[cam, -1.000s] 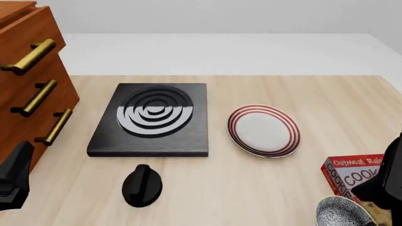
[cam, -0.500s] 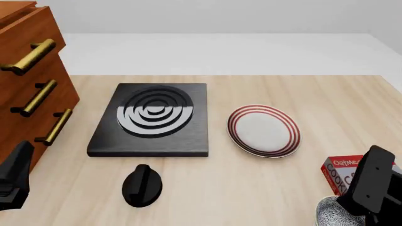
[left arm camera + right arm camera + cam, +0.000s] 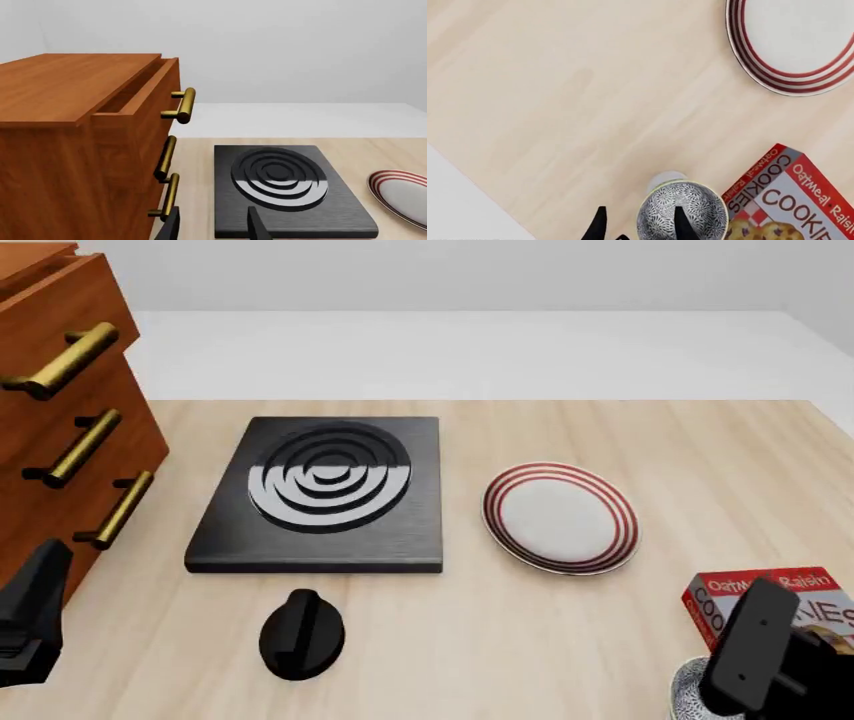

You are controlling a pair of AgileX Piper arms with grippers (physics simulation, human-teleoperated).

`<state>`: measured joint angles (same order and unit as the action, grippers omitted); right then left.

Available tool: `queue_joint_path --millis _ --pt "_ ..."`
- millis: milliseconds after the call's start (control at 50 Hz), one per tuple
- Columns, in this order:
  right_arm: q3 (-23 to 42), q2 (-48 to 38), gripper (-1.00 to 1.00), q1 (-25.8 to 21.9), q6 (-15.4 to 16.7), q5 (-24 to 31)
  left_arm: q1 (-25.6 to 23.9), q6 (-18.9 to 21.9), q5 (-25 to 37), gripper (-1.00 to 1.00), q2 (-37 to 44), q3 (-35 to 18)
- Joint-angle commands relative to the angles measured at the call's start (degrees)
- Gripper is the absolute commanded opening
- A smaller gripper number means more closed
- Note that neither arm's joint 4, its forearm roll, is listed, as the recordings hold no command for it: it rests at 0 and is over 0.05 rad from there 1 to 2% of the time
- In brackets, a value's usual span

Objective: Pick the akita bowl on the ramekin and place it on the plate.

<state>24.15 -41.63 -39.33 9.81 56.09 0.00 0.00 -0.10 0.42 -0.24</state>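
Tabletop below, right hand [image 3: 637,226] (fingers spread) straddles akita bowl [image 3: 682,214] rim.

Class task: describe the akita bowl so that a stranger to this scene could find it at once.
Start at the red-ringed plate, then come to the cookie box at the table's near right corner. The bowl sits beside that box: small, round, black-and-white speckled.
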Motion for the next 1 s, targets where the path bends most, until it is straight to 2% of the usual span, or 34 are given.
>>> queue_joint_path --millis 20,120,140,160,180,240,260,300,380,540,640,680,700,880,920,1000 --pt "-2.3 -0.8 1.0 0.1 -0.4 -2.3 0.0 0.0 0.0 1.0 0.0 0.0" --pt "-3.0 -0.6 1.0 1.2 0.4 -2.7 0.0 0.0 0.0 1.0 0.0 0.0" --pt "-3.6 -0.4 1.0 2.9 2.5 -2.9 0.0 0.0 0.0 1.0 0.0 0.0" --pt "-4.9 0.5 1.0 6.4 7.5 -2.5 0.0 0.0 0.0 1.0 0.0 0.0" --pt "-4.2 0.1 1.0 5.1 5.3 -2.7 0.0 0.0 0.0 1.0 0.0 0.0" --pt "-3.8 0.0 1.0 5.7 5.5 -2.9 0.0 0.0 0.0 1.0 0.0 0.0" --pt "-4.8 0.2 1.0 6.8 7.6 -2.9 0.0 0.0 0.0 1.0 0.0 0.0" --pt "-4.3 0.3 1.0 8.1 8.6 -2.7 0.0 0.0 0.0 1.0 0.0 0.0" --pt "-4.5 -0.8 1.0 7.1 7.7 -3.9 0.0 0.0 0.0 1.0 0.0 0.0" --pt "-6.8 -5.7 1.0 5.0 5.9 -10.4 0.0 0.0 0.0 1.0 0.0 0.0" --pt "-7.9 -7.4 1.0 4.2 5.0 -12.5 0.0 0.0 0.0 1.0 0.0 0.0" --pt "-8.0 -7.5 1.0 4.3 5.0 -12.7 0.0 0.0 0.0 1.0 0.0 0.0" --pt "-8.8 -7.4 1.0 5.1 6.2 -12.8 0.0 0.0 0.0 1.0 0.0 0.0" --pt "-9.7 -7.2 1.0 4.8 5.0 -13.1 0.0 0.0 0.0 1.0 0.0 0.0" --pt "-9.9 -6.5 1.0 5.9 6.6 -12.7 0.0 0.0 0.0 1.0 0.0 0.0" --pt "-10.1 -6.3 1.0 5.7 6.2 -12.5 0.0 0.0 0.0 1.0 0.0 0.0"
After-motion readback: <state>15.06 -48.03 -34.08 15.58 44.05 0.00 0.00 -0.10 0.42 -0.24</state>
